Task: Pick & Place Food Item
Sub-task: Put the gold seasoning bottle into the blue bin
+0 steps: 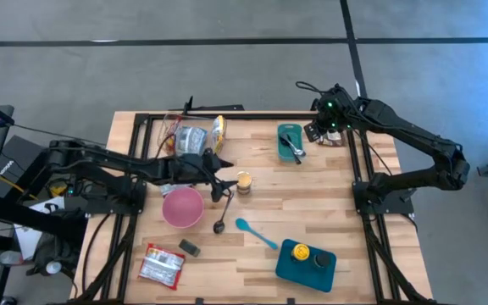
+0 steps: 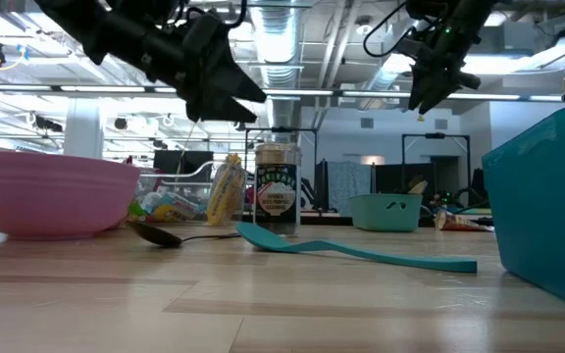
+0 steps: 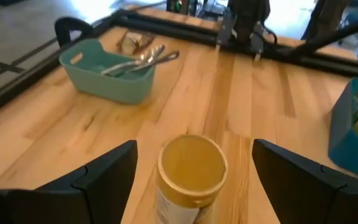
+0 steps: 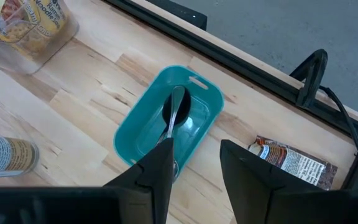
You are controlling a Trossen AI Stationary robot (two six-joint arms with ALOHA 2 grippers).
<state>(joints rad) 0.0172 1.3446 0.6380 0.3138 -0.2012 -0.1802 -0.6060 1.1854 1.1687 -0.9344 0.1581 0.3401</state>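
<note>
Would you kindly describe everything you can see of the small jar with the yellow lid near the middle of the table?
The jar is a small upright cylinder with a flat, round, mustard-yellow lid and a printed paper label, black with light and coloured print on its front. It looks like glass or clear plastic, and the lid is on. It stands on the bare wooden table near the centre, right of the pink bowl. The left gripper hovers above it with fingers spread on either side, not touching.

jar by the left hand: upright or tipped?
Upright. The jar stands on its base in the low view; the left wrist view looks down on its round lid between the open left hand.
</note>
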